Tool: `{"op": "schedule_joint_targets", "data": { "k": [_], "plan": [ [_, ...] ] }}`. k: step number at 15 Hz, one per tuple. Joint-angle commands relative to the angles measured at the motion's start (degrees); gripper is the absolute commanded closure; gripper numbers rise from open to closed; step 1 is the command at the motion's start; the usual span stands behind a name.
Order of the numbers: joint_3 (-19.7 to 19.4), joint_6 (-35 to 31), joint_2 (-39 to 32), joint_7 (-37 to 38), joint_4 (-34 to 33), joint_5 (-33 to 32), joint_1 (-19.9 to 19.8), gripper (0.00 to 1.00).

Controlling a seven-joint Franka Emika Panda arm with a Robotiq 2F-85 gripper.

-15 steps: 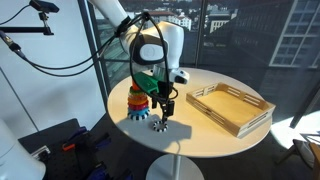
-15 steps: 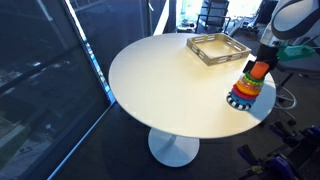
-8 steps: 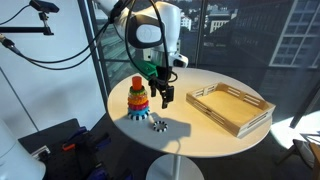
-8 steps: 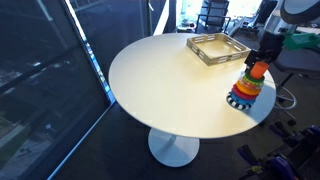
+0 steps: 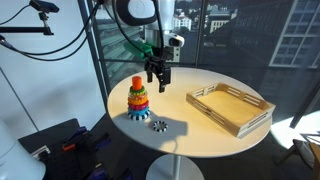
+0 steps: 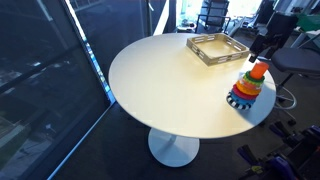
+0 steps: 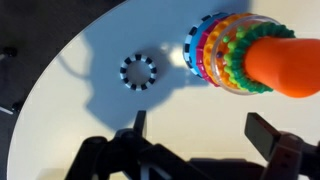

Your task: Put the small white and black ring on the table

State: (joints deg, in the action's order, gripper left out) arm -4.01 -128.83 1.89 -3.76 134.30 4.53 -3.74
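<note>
The small white and black ring (image 5: 159,125) lies flat on the round cream table (image 5: 190,135), near its edge beside the stacker; it also shows in the wrist view (image 7: 138,71). The multicoloured stack of rings with an orange top (image 5: 137,98) stands next to it and shows in an exterior view (image 6: 249,85) and in the wrist view (image 7: 248,55). My gripper (image 5: 158,78) hangs open and empty well above the table, over the stack and the ring. In the wrist view its fingers (image 7: 200,135) are spread apart with nothing between them.
A rectangular light wooden tray (image 5: 229,107) sits on the far side of the table, also in an exterior view (image 6: 218,47). Glass walls stand behind the table. Cables and equipment show at the left.
My gripper has risen from just above the table beside the stack to well above it, open. The white and black ring stays lying on the table.
</note>
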Motion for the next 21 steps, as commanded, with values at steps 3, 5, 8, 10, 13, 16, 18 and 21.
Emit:
{"op": "schedule_joint_targets", "data": {
  "k": [3, 5, 8, 10, 13, 16, 18, 21],
  "plan": [
    [0.73, 7.44, 6.57, 2.00, -0.67, -0.95, 0.66, 0.00],
    [1.06, 9.02, 8.66, 2.08, -0.64, -1.30, 0.86, 0.00],
    [1.72, 12.25, 11.63, 2.75, -0.76, -2.11, 1.10, 0.00],
    [2.33, 14.83, 13.30, 3.79, -0.99, -3.22, 1.10, 0.00],
    [2.99, 19.49, 14.82, 5.86, -1.68, -3.95, 1.13, 0.00],
    [3.37, 21.25, 15.76, 7.78, -1.67, -3.65, 1.10, 0.00],
    [3.45, 20.85, 16.03, 8.70, -1.47, -3.54, 1.07, 0.00],
    [2.95, 19.62, 15.34, 7.06, -0.88, -3.02, 1.25, 0.00]
  ]
}}
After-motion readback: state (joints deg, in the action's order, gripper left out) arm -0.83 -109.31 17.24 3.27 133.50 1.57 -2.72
